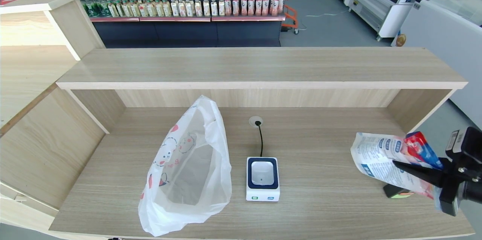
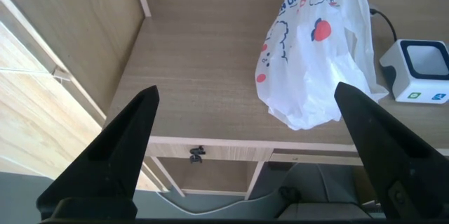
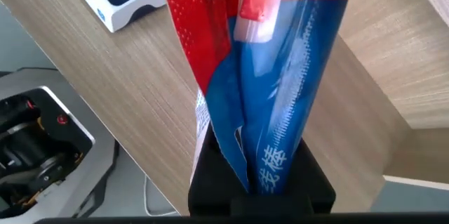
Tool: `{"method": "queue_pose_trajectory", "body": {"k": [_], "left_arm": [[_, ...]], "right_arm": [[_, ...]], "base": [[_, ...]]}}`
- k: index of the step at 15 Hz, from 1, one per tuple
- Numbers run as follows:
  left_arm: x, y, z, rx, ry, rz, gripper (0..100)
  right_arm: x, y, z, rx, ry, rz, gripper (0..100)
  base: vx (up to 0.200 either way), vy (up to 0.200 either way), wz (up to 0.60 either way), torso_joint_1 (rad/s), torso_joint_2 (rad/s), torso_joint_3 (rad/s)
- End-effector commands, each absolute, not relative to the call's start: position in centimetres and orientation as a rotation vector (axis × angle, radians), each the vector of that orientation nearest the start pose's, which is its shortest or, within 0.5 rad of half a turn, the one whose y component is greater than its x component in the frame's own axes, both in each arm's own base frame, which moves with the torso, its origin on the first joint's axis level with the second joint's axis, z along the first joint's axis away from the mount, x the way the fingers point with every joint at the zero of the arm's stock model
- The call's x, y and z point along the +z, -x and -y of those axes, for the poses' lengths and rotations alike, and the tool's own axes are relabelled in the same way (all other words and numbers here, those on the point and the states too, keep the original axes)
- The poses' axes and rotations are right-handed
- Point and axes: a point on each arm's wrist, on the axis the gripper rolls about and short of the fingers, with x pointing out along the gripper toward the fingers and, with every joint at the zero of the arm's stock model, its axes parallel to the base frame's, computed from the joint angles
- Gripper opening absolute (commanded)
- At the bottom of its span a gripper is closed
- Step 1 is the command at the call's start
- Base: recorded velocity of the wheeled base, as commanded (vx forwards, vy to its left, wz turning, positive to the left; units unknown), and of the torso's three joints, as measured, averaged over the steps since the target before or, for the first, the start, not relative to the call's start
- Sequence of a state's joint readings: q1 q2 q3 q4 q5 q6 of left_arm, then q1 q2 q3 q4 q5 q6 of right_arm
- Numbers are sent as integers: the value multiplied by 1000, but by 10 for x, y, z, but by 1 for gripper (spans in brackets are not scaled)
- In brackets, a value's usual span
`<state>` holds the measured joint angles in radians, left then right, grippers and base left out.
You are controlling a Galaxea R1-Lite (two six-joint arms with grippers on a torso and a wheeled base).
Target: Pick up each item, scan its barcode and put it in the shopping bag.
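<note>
Scanner (image 1: 263, 178) sits between open shopping bag (image 1: 188, 168) and pouch (image 1: 378, 153) in right hand (image 1: 392, 178).

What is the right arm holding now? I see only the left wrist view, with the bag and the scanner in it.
Observer: The right gripper is shut on a red, blue and white packet, at the right end of the counter.
Operator: Is the packet over the scanner?
Observer: No. In the head view the scanner stands at the middle of the counter, and the packet is well to its right, apart from it.
Operator: Is the mouth of the bag open?
Observer: Yes. The shopping bag lies left of the scanner with its mouth wide open, and I see no item inside.
</note>
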<state>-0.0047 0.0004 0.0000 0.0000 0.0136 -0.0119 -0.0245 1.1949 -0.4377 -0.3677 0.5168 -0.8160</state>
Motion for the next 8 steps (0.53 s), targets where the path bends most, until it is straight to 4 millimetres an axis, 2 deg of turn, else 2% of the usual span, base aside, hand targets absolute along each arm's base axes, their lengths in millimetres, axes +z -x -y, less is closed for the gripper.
{"method": "queue_pose_trajectory", "body": {"k": [1, 6, 8], "left_arm": [[75, 23, 0, 9, 14, 0, 100], [75, 23, 0, 11, 12, 0, 100], [75, 23, 0, 9, 9, 0, 100]], "right_arm": [[174, -164, -8, 620, 629, -183, 0], [171, -172, -8, 624, 525, -231, 0], [165, -176, -7, 626, 521, -265, 0]], "base": [[0, 200, 0, -12, -12, 2], [0, 200, 0, 8, 4, 1], [0, 0, 0, 0, 0, 0]]}}
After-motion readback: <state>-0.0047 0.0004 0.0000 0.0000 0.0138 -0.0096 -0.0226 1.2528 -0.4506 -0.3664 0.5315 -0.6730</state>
